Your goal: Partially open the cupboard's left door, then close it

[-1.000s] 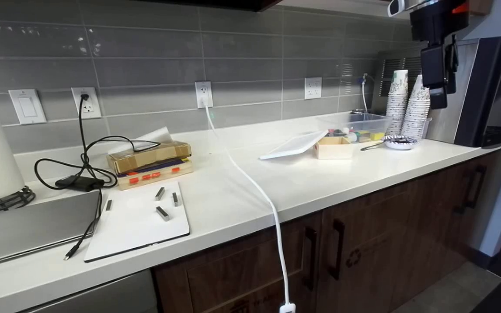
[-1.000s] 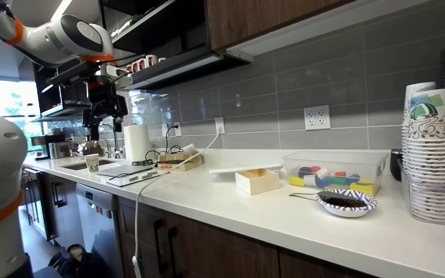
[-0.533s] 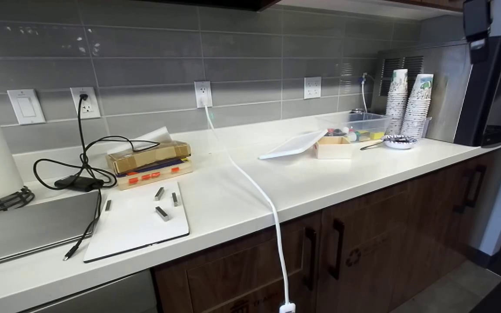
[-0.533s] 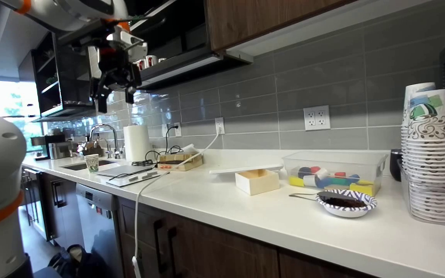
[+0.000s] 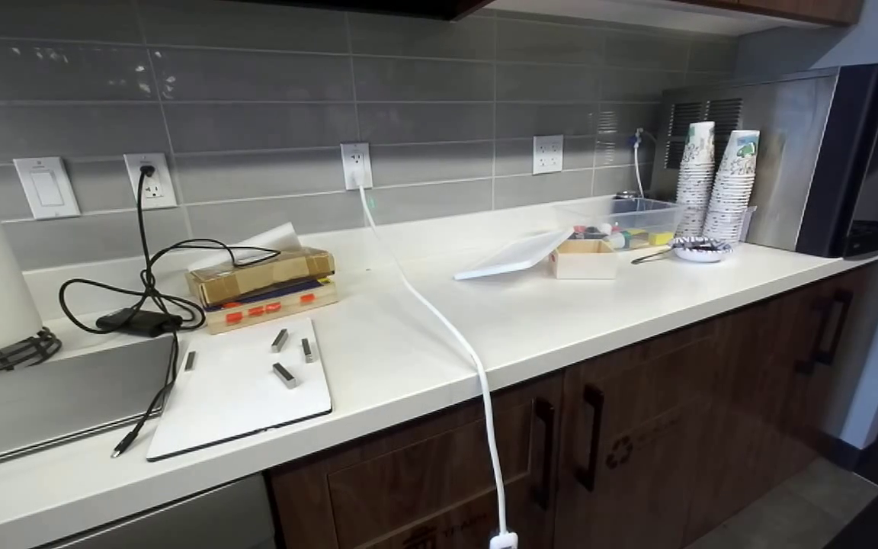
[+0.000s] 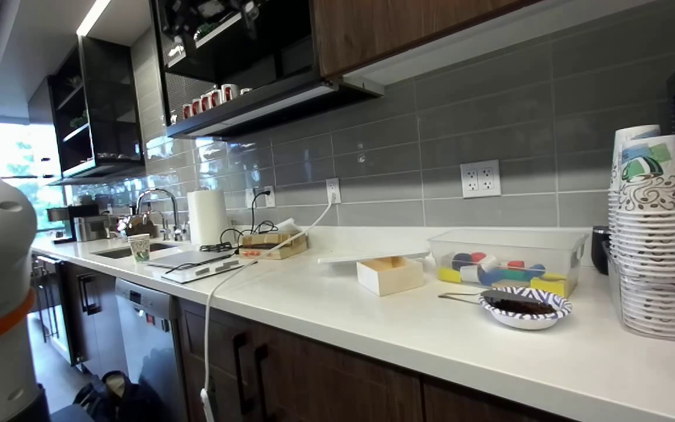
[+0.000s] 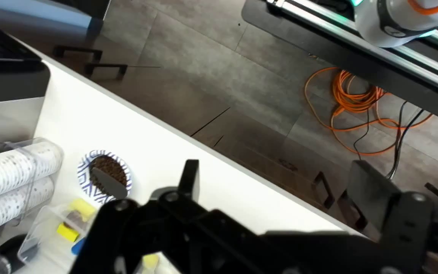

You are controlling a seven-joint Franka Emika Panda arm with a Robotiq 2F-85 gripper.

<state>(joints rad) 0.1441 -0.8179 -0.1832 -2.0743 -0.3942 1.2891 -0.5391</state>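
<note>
The lower cupboard under the counter has dark wood doors, all shut. Its left door (image 5: 424, 488) has a dark bar handle (image 5: 544, 451), beside the handle of the right door (image 5: 637, 435). These two handles also show in the wrist view, the nearer-left one (image 7: 324, 190) below the counter edge. A wood upper cupboard (image 6: 408, 35) hangs above the counter; I cannot tell which cupboard is meant. My gripper (image 7: 276, 167) is open with nothing between its fingers, high above the counter. In an exterior view, only its blurred lower part shows at the top edge.
The white counter (image 5: 424, 320) holds a paper bowl (image 6: 525, 319), a clear bin (image 6: 507, 240), a small wooden box (image 6: 390, 275) and stacked cups (image 6: 657, 264). A white cord (image 5: 477, 358) hangs over the front edge. An open shelf (image 6: 267, 111) with mugs stands near the gripper.
The arm has lifted the gripper upward. It has left the top right of an exterior view and now shows only at the top edge of an exterior view. The lower doors have not moved.
</note>
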